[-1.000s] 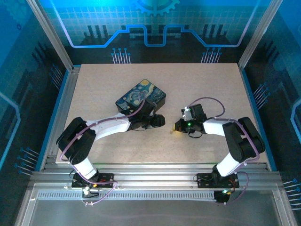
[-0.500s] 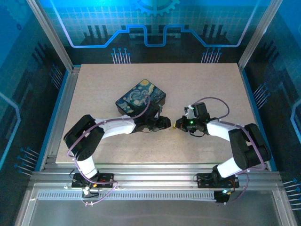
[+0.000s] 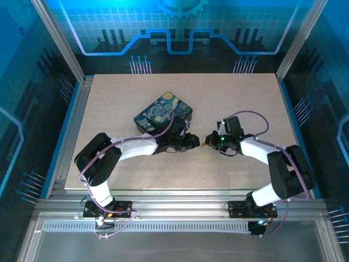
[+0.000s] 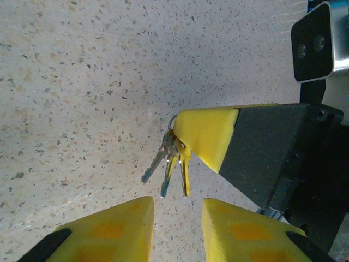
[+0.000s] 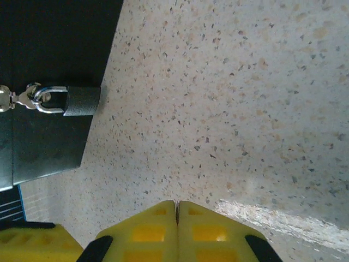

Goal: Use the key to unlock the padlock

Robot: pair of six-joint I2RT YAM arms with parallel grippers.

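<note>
Speckled beige table, blue-lit walls. Top view: my left gripper and right gripper meet tip to tip at centre frame, just below the painted box. Left wrist view: my left jaws stand partly apart with nothing between them. The right gripper, clamped, pinches a ring carrying the key, 1 of 3 dangling mid-frame. It looks light, thin and swingy, so I'd grip its head. The right wrist view adds the padlock at the left edge against the box. It looks dense and rigid, so I'd hold its body.
</note>
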